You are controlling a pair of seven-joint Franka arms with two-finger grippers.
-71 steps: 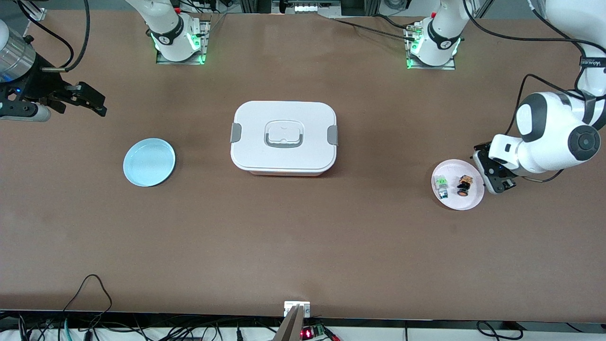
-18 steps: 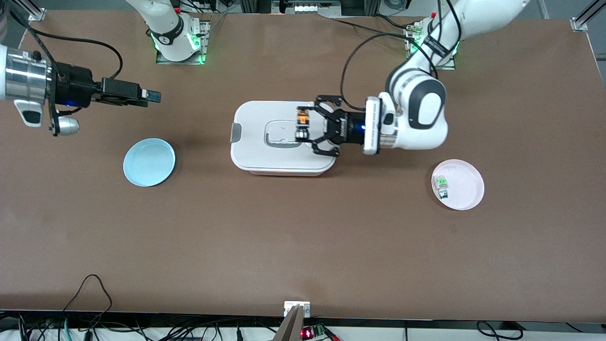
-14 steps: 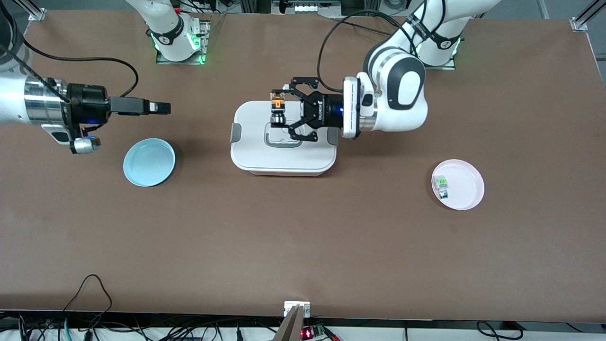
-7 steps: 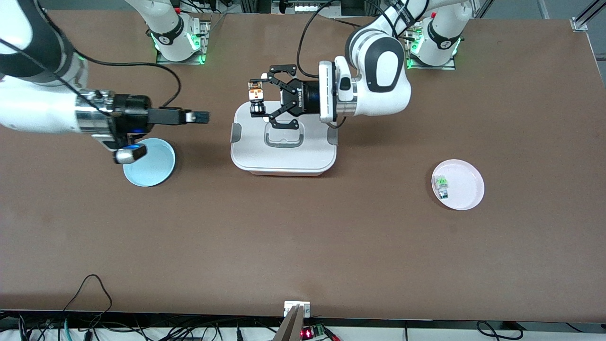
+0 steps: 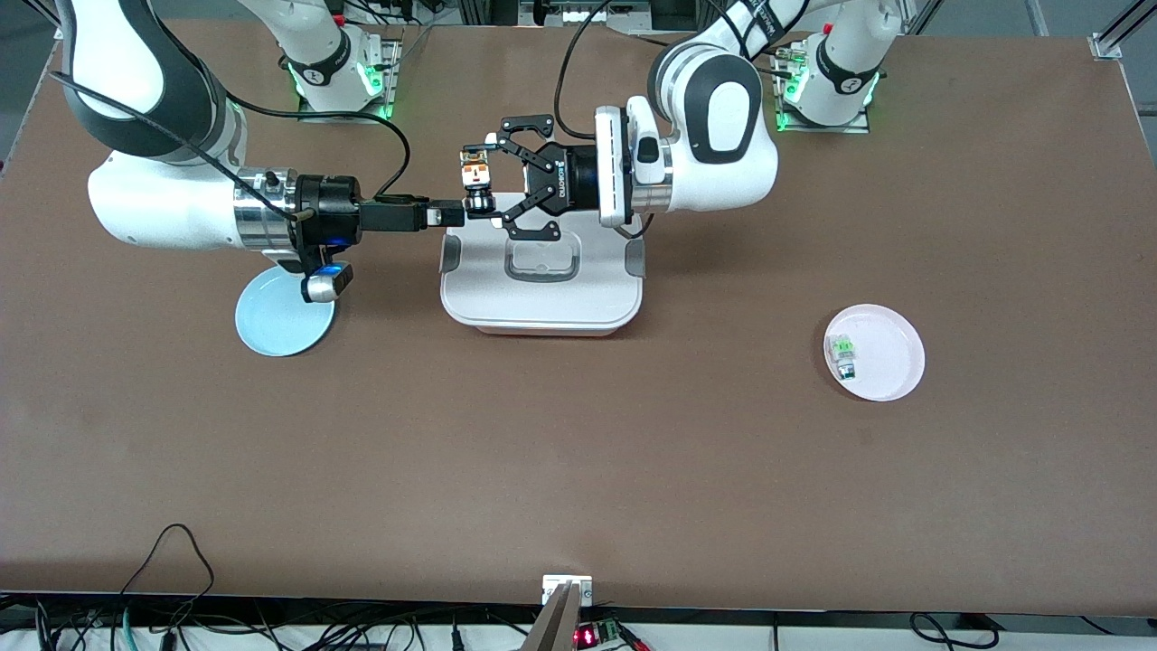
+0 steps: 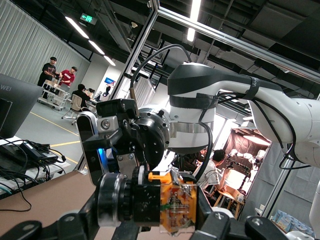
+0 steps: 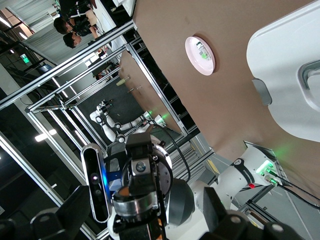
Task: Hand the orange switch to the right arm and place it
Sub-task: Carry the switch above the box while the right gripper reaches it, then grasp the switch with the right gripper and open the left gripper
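The orange switch is held in the air over the white box's edge nearest the robots' bases. My left gripper, the black open-linkage one, grips the switch by both ends. In the left wrist view the switch lies across the frame, black body and silver ring at one end, orange block at the other. My right gripper, slim and black, points at the switch's black button end. In the right wrist view its fingers stand apart on either side of the switch.
The white lidded box stands mid-table under both grippers. A light blue plate lies under the right arm's wrist. A pink plate toward the left arm's end holds a green-and-silver switch.
The left gripper took the orange switch off the pink plate and carried it over the box toward the right arm. The right gripper moved in from the table's end to meet it.
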